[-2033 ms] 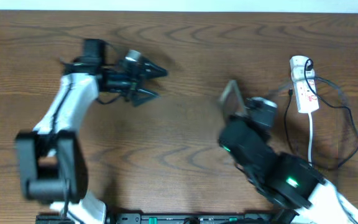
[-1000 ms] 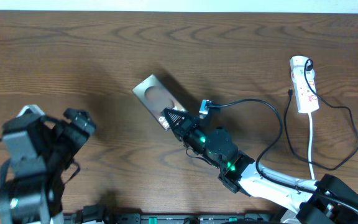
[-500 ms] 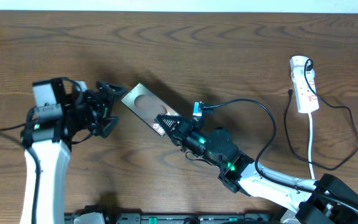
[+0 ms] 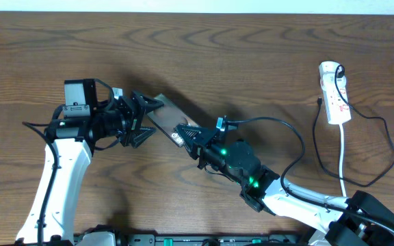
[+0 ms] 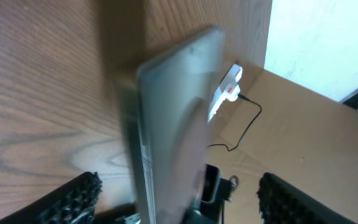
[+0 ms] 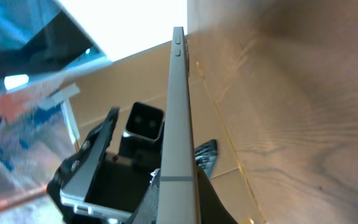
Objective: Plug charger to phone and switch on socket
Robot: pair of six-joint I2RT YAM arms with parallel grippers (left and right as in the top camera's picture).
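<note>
The phone (image 4: 166, 112) is held off the table near the middle, tilted on edge. My right gripper (image 4: 184, 132) is shut on its right end; in the right wrist view the phone (image 6: 179, 106) shows edge-on between the jaws (image 6: 179, 202). My left gripper (image 4: 148, 119) is open with a finger on each side of the phone's left end; in the left wrist view the phone (image 5: 173, 118) stands between the wide-apart fingers (image 5: 185, 200). The socket (image 4: 334, 94) lies at the far right. The charger (image 4: 384, 130) loops beside the socket, its tip (image 4: 319, 102) lying left of the socket.
The socket's white cord (image 4: 342, 154) runs toward the front edge. A thicker black robot cable (image 4: 289, 130) arcs above my right arm. The socket (image 5: 228, 91) and charger cable (image 5: 251, 121) show far off in the left wrist view. My left arm (image 6: 98, 174) shows beyond the phone.
My left arm has swung in from the left and its open fingers now straddle the phone's left end. My right gripper still holds the phone, turned more onto its edge.
</note>
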